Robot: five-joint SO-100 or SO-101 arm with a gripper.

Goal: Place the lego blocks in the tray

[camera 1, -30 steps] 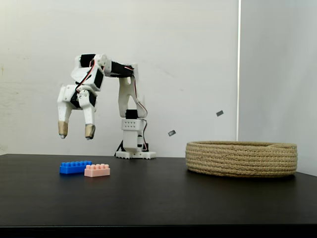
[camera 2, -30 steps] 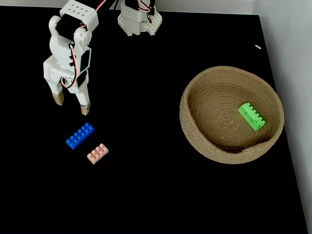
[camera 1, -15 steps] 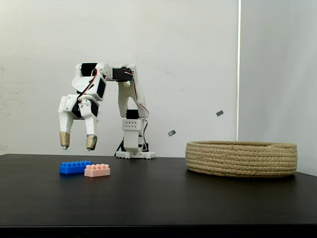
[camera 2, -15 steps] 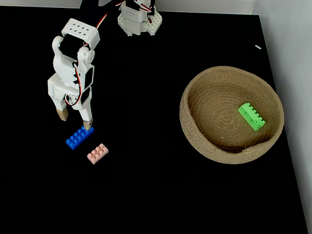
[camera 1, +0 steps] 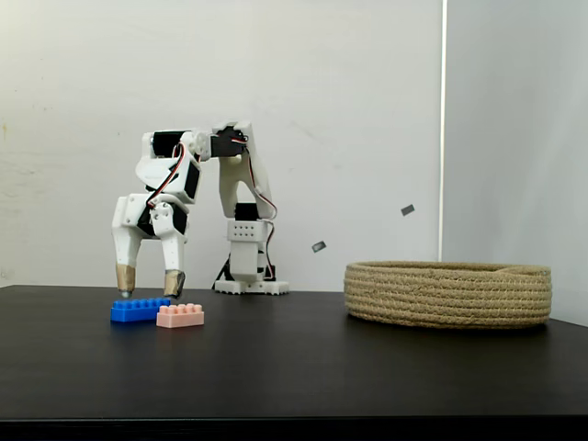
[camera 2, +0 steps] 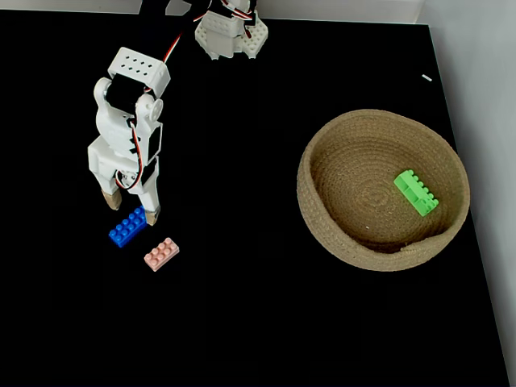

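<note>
Black and matte, the tabletop (camera 2: 242,322) runs back to a white wall. On its left side in the view from above lies the small blue studded plastic brick (camera 2: 128,227), its long axis on a diagonal from lower left to upper right. The pale pink studded brick (camera 2: 161,253) lies just beside it, nearer the camera, on a parallel diagonal and apart from it. The white arm's jaws (camera 2: 130,208) point down, spread apart, one tan-tipped finger on each side of the blue brick's upper end; from the side (camera 1: 147,286) the tips hang just above the surface. Well apart to the right sits the wide round basket of coiled tan rope (camera 2: 322,218), near the tabletop's right edge, with the bright green studded brick (camera 2: 416,193) inside, lying diagonally right of centre. Bare tabletop lies between bricks and basket.
</note>
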